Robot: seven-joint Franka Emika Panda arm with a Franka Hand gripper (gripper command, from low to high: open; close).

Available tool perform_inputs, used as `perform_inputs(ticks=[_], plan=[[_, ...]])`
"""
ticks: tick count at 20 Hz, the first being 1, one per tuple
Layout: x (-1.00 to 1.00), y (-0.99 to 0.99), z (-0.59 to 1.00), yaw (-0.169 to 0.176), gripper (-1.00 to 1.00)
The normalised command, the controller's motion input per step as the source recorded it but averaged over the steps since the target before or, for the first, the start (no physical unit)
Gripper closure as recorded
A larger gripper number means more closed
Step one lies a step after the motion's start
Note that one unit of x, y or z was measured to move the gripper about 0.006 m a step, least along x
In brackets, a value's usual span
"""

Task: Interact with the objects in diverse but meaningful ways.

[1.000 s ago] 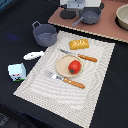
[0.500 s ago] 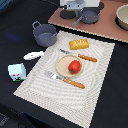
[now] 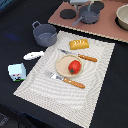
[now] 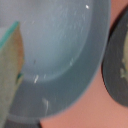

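Tomato (image 3: 74,66) and the other toys are sitting way off from the gripper (image 3: 81,2), hanging by the stove; fingers half open

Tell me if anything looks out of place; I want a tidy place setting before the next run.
Mostly tidy: the tomato sits on the plate, fork and knife flank it. Three items lie off the placemat on the dark table: the milk carton, the white fish piece and the grey-blue pot. Nothing is spilled or visibly damaged.
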Motion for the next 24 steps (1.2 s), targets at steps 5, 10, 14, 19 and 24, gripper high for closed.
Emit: perform_inputs(ticks=[5, 10, 14, 19, 24], plan=[[-0.02, 0.06, 0.88, 0.0, -1.0], [0.02, -0.37, 0.59, 0.027, -1.0], [0.33, -0.79, 0.51, 0.007, -1.0], [0.4, -0.71, 0.57, 0.026, -1.0], [0.36, -0.68, 0.53, 0.028, -1.0]])
